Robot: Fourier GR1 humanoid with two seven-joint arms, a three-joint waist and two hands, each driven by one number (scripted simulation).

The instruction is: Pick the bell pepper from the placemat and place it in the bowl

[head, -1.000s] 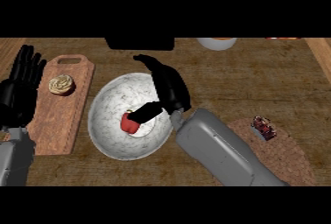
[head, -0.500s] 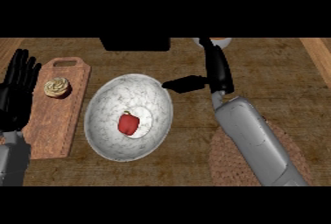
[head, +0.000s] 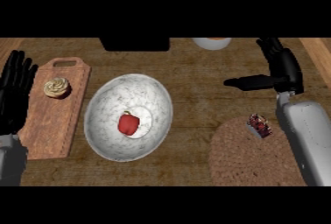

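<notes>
- Red bell pepper [head: 128, 124] lies on its side in the middle of the white marbled bowl [head: 107, 100], resting on the bowl's floor and touched by neither hand. Judged from that, the placing is done.
- Right hand [head: 279, 72] hangs over bare wooden counter [head: 194, 78] at upper right, well apart from the bowl; fingers straight, thumb out toward the bowl, nothing held. The spread suits a hand with nothing left to carry.
- Round woven brown placemat [head: 239, 157] at lower right has no pepper on it; a small dark red-and-white item [head: 260, 124] sits at its upper edge, kind unclear.
- Left hand [head: 16, 94] rests open at the left edge, fingers up, idle.
- Wooden cutting board [head: 61, 113] just left of the bowl carries a frosted cupcake [head: 56, 87]; not part of the job.
</notes>
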